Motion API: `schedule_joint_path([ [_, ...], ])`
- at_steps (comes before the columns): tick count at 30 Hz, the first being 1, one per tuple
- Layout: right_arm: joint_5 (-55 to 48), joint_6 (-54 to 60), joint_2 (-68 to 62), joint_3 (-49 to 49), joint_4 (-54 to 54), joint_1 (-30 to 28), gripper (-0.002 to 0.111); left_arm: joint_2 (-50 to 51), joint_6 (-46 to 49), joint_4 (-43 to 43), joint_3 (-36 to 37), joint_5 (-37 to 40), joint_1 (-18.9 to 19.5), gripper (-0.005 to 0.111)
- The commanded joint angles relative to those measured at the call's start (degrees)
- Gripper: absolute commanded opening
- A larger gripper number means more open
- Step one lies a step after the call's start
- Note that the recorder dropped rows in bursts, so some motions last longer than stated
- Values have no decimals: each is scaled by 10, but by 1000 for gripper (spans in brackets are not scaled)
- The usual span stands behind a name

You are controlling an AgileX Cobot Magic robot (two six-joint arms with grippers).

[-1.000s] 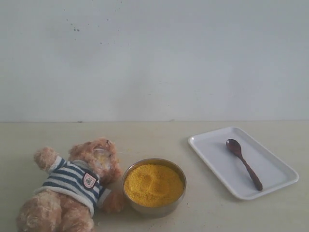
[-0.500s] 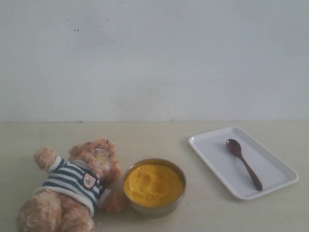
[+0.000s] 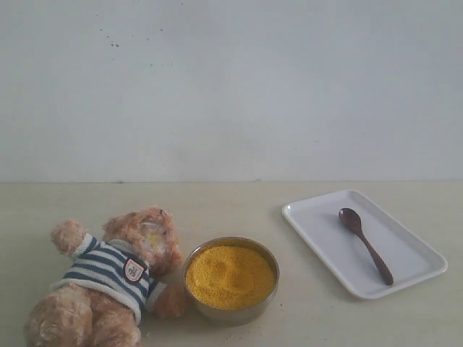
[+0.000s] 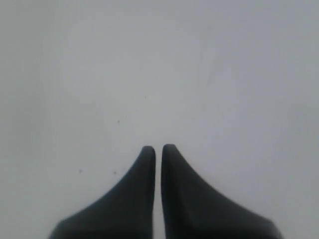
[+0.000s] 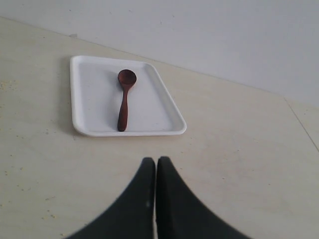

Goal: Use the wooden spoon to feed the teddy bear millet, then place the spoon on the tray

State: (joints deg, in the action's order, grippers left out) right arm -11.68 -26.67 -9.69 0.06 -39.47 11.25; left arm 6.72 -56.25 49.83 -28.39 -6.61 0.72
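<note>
Dark reddish-brown, the wooden spoon (image 3: 365, 244) lies loose on the white tray (image 3: 318, 217) at the lower right of the exterior view. The millet (image 3: 230, 276) fills a steel bowl (image 3: 231, 312) at lower centre. The teddy bear (image 3: 108, 278) lies at lower left, one paw against the bowl. The left pincer (image 4: 158, 148) is closed before a blank pale surface. The right pincer (image 5: 156, 159), closed too and gripping nothing, hangs over the worktop (image 5: 234, 129) near the tray.
</note>
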Motion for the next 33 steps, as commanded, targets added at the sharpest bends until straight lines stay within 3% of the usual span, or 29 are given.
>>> schedule_joint_path([
  [1,-1,-3,3,-1,2,-3,0,-56,-4,12,22,-30,-34,4],
  [6,-1,-3,3,-1,2,-3,0,-66,-4,19,55,-84,-53,4],
  [14,-1,-3,3,-1,2,-3,0,-66,13,28,112,-54,-53,4],
  [19,-1,-3,3,-1,2,-3,0,-62,37,93,128,-58,-53,4],
  [22,-1,-3,3,-1,2,-3,0,-62,61,174,128,-50,-53,4],
  [25,-1,-3,3,-1,2,-3,0,-62,26,185,128,-58,-53,4],
  [30,-1,-3,3,-1,2,-3,0,-62,-145,181,137,-107,-53,4],
  [33,-1,-3,3,-1,2,-3,0,-62,-136,135,188,-115,-53,4],
])
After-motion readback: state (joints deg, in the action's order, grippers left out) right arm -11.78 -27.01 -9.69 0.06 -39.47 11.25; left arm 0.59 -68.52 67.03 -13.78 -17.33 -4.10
